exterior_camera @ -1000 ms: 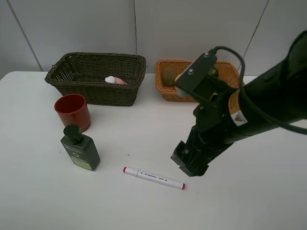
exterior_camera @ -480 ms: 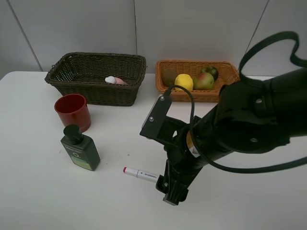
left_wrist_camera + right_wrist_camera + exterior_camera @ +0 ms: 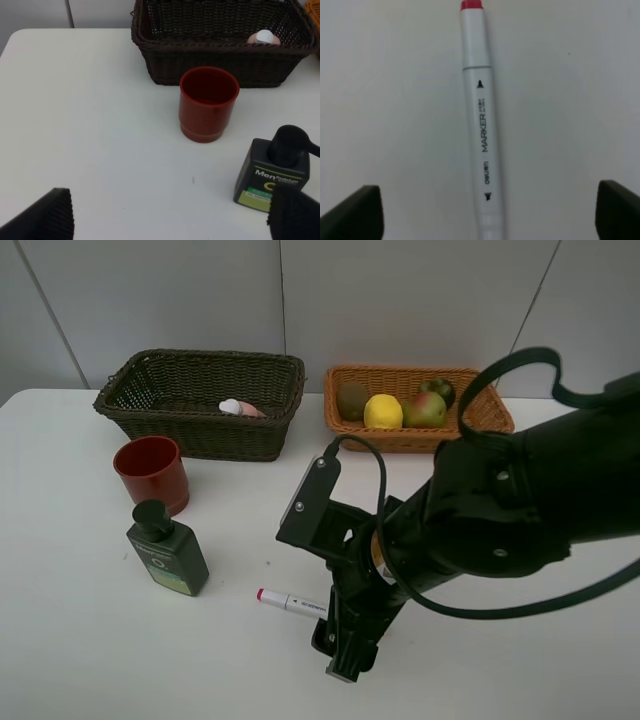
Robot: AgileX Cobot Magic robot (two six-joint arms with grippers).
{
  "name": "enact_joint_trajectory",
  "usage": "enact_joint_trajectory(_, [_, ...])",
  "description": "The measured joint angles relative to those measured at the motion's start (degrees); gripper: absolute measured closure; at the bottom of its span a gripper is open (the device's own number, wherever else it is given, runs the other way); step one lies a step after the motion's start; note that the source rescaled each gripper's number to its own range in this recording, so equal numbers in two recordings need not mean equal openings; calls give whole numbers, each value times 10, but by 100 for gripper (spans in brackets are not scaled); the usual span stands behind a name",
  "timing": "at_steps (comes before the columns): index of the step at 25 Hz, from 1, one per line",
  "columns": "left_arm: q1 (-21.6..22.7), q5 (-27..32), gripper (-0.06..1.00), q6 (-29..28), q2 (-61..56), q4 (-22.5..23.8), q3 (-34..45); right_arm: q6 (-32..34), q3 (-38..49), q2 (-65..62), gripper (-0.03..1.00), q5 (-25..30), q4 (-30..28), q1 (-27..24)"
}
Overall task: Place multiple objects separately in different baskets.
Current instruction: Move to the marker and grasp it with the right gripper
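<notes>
Straddling the white marker (image 3: 482, 125), the right hand (image 3: 485, 212) gapes wide, empty, fingers (image 3: 355, 212) well clear of it.

Marker (image 3: 481, 125) flat; pink bottle (image 3: 240, 408) prob. in dark basket (image 3: 190, 440).

**Readable text: marker and bottle only**

White marker (image 3: 482, 125): "MARKER" in dark capitals runs along the barrel. The small print next to it looks like "deli", followed by characters too small to read. There is a dark triangle mark near each end.

Dark green bottle (image 3: 272, 172): white "Men" on the front, with a blurred smaller line under it. Below that is part of a yellow-green letter, maybe "C". The green strip label at the base is unreadable.
</notes>
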Motion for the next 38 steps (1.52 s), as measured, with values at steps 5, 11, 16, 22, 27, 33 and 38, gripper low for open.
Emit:
enact_joint_trajectory(5, [0, 0, -6, 0, 0, 0, 0, 0, 0, 24, 8, -8, 10, 0])
enact_joint_trajectory(11, [0, 0, -6, 0, 0, 0, 0, 0, -1, 54, 8, -37, 13, 0])
enact_joint_trajectory(16, [0, 0, -6, 0, 0, 0, 0, 0, -1, 71, 8, -45, 17, 0])
enact_joint_trajectory(22, [0, 0, -6, 0, 0, 0, 0, 0, -1, 73, 10, -45, 26, 0])
enact_joint_trajectory(27, [0, 0, -6, 0, 0, 0, 0, 0, -1, 73, 11, -45, 30, 0])
enact_joint_trajectory(33, [0, 0, -6, 0, 0, 0, 0, 0, -1, 73, 11, -45, 35, 2])
enact_joint_trajectory(38, [0, 0, -6, 0, 0, 0, 0, 0, -1, 73, 11, -45, 39, 9])
